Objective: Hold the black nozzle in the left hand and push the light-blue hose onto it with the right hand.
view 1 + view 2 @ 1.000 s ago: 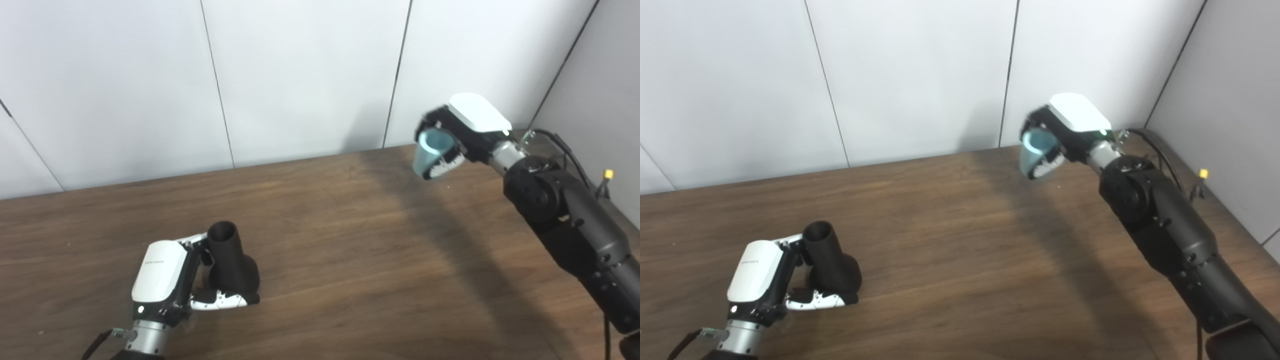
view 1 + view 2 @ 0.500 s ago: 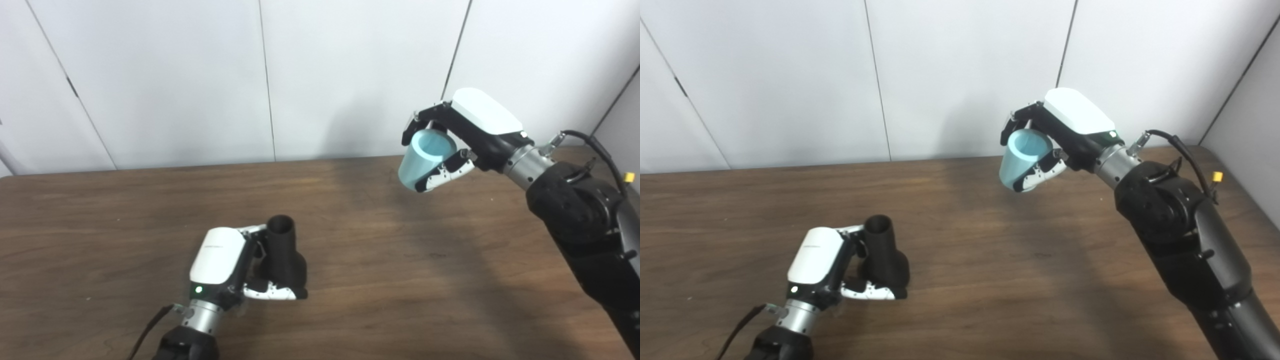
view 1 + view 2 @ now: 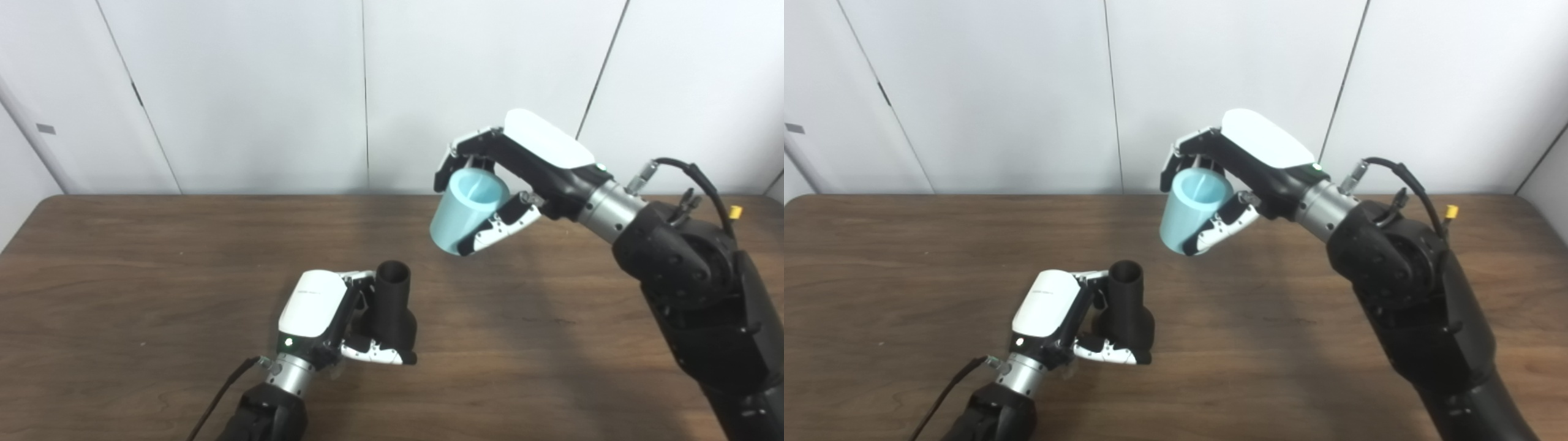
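A dark wooden table (image 3: 122, 275) stands against a white panelled wall (image 3: 245, 92) with thin dark seams.

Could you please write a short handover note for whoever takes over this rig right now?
Left hand: shut on the black nozzle, which stands upright on the table with its open end up.
Right hand: shut on the light-blue hose, held in the air above the table, up and to the right of the nozzle.
Done: both parts are grasped.
Left: the hose and nozzle are apart. Bring the hose over the nozzle's open end, line it up, and push it on while the left hand keeps the nozzle steady.
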`<move>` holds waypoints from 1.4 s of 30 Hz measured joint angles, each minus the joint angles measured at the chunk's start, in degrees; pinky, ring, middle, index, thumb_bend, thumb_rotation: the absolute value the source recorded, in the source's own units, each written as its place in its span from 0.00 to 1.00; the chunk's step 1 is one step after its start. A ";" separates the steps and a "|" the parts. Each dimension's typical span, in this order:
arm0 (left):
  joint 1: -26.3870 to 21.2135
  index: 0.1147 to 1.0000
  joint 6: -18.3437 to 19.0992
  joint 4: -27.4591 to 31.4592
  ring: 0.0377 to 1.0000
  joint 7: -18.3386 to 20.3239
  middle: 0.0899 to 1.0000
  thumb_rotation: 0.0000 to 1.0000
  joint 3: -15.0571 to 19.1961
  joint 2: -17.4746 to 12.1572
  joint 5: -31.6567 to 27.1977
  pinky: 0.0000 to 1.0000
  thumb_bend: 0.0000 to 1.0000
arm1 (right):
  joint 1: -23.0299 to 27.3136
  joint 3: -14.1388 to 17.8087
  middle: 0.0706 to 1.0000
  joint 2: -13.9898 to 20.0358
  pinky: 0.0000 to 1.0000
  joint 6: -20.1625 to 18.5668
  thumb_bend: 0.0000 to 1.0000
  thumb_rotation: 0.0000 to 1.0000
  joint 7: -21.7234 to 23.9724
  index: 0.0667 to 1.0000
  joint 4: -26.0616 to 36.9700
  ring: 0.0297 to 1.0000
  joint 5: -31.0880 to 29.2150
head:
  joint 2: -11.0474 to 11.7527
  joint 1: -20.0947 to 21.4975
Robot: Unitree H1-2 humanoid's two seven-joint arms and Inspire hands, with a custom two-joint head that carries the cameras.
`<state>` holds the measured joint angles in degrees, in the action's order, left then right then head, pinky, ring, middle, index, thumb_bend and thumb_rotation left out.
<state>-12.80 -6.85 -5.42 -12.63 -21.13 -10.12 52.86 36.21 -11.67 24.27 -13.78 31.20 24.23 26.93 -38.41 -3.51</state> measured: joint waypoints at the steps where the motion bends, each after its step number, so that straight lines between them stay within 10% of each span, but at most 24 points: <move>1: -0.01 0.43 0.31 0.00 0.42 0.07 0.41 0.00 -0.05 0.14 0.00 0.40 0.50 | 0.20 -0.32 0.45 -0.48 0.44 -0.40 0.52 0.00 0.29 0.47 0.07 0.38 -0.11 | -0.09 -0.35; 42: -0.60 0.43 3.98 -0.08 0.43 -0.65 0.40 0.00 -3.86 2.33 1.42 0.41 0.50 | -0.08 -4.81 0.45 -4.60 0.35 -0.01 0.51 0.00 1.94 0.48 -2.94 0.35 0.40 | -2.46 -2.47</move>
<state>-13.41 -2.88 -5.50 -13.28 -24.98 -7.79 54.28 36.13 -16.47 19.67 -13.79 33.14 21.30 27.33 -40.87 -5.98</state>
